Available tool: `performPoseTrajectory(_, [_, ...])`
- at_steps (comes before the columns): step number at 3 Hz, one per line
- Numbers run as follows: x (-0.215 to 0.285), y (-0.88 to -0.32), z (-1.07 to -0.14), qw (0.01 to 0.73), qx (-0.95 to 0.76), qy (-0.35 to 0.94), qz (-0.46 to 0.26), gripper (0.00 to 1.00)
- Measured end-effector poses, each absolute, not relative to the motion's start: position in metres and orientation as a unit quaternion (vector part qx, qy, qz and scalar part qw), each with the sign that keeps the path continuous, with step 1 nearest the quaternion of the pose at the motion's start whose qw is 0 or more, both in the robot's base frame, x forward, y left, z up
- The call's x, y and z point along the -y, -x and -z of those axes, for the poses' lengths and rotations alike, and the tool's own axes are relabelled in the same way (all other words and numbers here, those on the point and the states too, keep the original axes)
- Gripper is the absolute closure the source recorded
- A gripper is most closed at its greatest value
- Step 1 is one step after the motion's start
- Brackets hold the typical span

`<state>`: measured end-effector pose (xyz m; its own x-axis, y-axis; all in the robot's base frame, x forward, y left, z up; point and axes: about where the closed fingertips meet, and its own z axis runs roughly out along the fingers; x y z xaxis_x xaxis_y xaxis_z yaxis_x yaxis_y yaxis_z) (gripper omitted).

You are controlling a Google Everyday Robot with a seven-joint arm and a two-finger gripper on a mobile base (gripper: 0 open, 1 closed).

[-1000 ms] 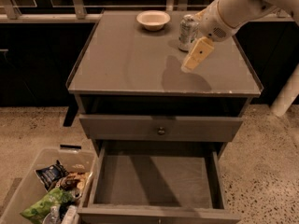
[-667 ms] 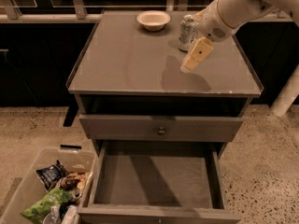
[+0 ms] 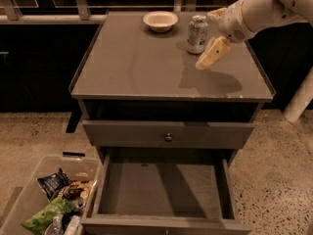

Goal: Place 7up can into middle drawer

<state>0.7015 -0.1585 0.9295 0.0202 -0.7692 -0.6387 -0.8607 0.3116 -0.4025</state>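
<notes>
Little has moved: the cream gripper (image 3: 210, 40), jaws spread, stays at the whitish-green 7up can's (image 3: 197, 33) 4 o'clock. The grasp is pending, and the grey-brown wooden middle drawer (image 3: 161, 187) stands open.

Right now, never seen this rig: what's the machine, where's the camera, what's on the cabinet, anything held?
It is a mobile robot with one white arm, entering from the upper right. The single camera looks down at the cabinet's front; where it is mounted is not known. At the arm's end is the gripper, its two cream fingers apart, just right of the 7up can. The can stands upright near the back of the cabinet top, with a cream bowl to its left. Nothing is held. Below, the middle drawer is pulled out and bare. A plastic bin of snack bags sits at lower left.
</notes>
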Motion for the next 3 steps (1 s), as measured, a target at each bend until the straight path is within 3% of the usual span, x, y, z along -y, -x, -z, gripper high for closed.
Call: performPoseTrajectory(3, [0.165, -0.795, -0.945, 0.515, -0.65, 0.558, -0.007, 0.0])
